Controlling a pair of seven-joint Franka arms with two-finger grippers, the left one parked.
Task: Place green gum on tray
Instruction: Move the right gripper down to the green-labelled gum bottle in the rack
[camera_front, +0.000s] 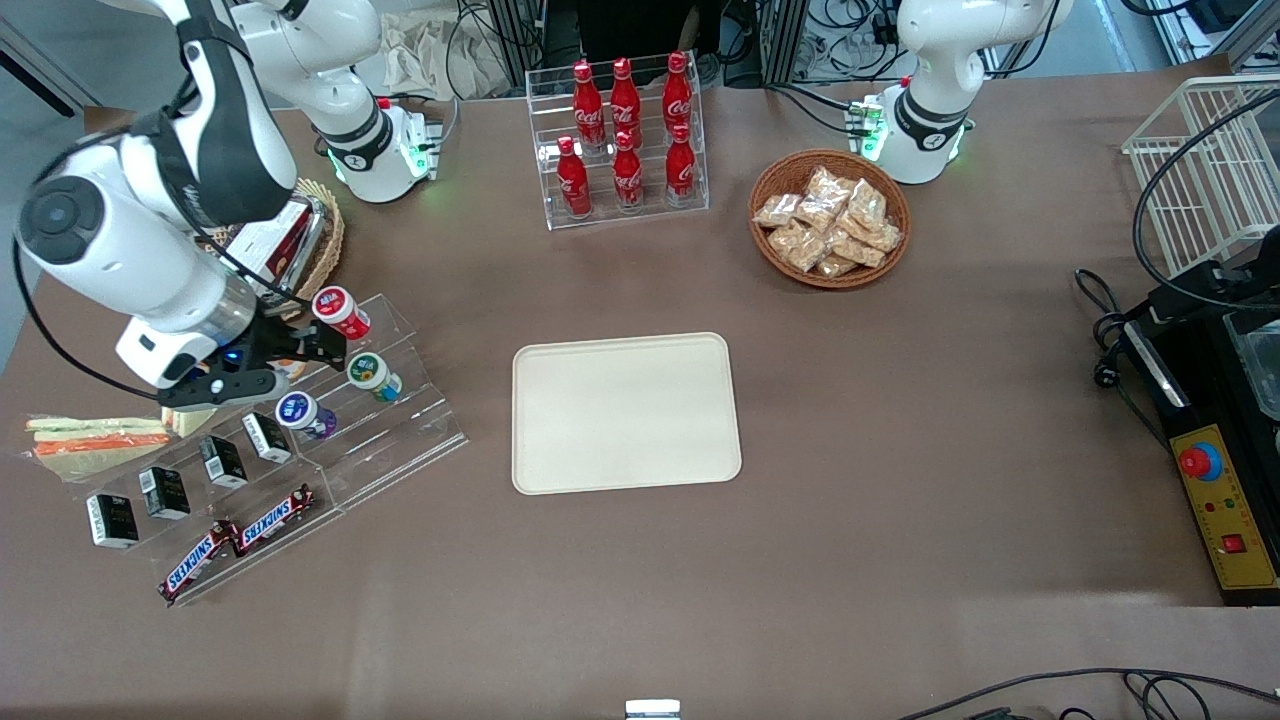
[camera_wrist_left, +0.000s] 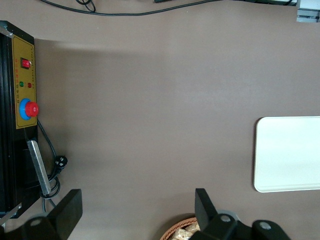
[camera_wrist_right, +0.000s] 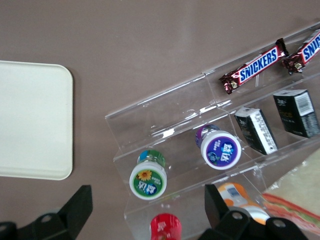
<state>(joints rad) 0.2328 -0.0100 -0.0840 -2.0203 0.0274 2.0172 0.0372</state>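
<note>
In the right wrist view, the red-lidded bottle (camera_wrist_right: 165, 225) is cut off by the picture's edge, the orange-lidded bottle (camera_wrist_right: 239, 197) is partly covered by a finger (camera_wrist_right: 220, 207) of the pincer (camera_wrist_right: 145, 215), and only one end of the tray (camera_wrist_right: 35, 120) is shown. In the front view, the pincer (camera_front: 322, 347) is partly hidden under the arm, at about ten o'clock from the green gum (camera_front: 372, 373), and the gap between its fingers cannot be made out.
</note>
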